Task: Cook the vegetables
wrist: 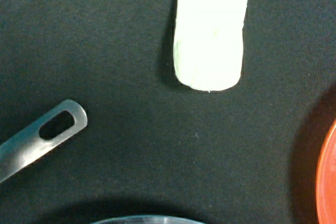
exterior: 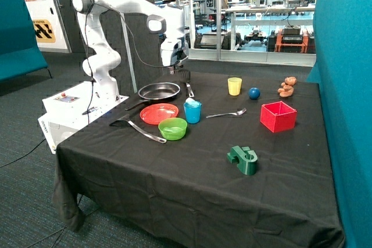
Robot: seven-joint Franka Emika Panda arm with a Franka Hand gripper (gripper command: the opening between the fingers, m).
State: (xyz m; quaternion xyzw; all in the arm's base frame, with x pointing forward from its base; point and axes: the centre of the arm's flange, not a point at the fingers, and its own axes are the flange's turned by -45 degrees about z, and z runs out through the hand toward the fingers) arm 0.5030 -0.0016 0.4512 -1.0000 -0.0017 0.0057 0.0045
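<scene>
Gripper (exterior: 183,75) hung above the table's far side, just past the frying pan (exterior: 159,91); fingers were too dark against the background to read, so can't tell how far apart they were or whether anything was in them. Wrist view showed no fingers at all.

Directly under the wrist camera: pale whitish vegetable piece (wrist: 210,35), lying flat on the black cloth (wrist: 131,129), alone, touching nothing. Seen in the outside view as a white patch at the blue cup's rim, behind the cup. Green vegetable not made out in either view.

Cut off in wrist view: slotted metal handle end (wrist: 50,132), a curved rim at the frame edge, an orange-red edge (wrist: 328,177), likely the red plate (exterior: 158,112).

Beyond the gripper across the table: lime bowl (exterior: 172,128), blue cup (exterior: 192,111), fork (exterior: 226,113), yellow cup (exterior: 234,86), blue ball (exterior: 254,93), dark green block (exterior: 243,160), red box (exterior: 278,116).
</scene>
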